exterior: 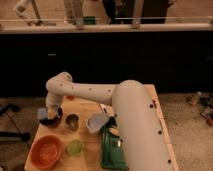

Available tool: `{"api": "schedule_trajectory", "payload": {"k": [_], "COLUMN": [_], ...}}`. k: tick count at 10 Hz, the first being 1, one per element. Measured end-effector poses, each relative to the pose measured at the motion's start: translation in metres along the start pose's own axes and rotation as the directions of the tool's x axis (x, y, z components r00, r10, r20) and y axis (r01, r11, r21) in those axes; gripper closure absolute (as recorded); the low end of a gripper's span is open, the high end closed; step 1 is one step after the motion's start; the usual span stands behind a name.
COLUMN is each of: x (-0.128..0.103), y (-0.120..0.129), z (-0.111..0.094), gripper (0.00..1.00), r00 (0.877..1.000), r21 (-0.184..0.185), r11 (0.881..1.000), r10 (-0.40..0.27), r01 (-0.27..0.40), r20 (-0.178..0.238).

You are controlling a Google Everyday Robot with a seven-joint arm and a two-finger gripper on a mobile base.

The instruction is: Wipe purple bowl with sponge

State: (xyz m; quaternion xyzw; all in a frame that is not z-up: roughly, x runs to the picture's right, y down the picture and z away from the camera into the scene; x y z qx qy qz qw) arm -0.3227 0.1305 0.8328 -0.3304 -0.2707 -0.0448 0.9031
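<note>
Orange bowl (46, 151) sat at the frame's lower left, a small green cup (75, 147) beside it. Just above, left of centre, the purple bowl (54, 119) stood on the wooden table (90, 150), the sponge (44, 114) over its left rim. The gripper (49, 113) hung straight above bowl and sponge; whether it was gripping the pad I could not tell. The wipe looked to need only a downward press. A metal cup (72, 121) stood just right of the bowl.
</note>
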Motion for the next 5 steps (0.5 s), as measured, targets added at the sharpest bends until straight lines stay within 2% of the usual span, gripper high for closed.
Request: {"api": "schedule_trajectory", "payload": {"k": [5], "x": [0.020], "y": [0.007], "z": [-0.025], "gripper": [1.00], "r00": [0.999], "r21": [0.028], "r11": [0.999], "r10": [0.039], "r01": [-0.038], "r20": [-0.023]}}
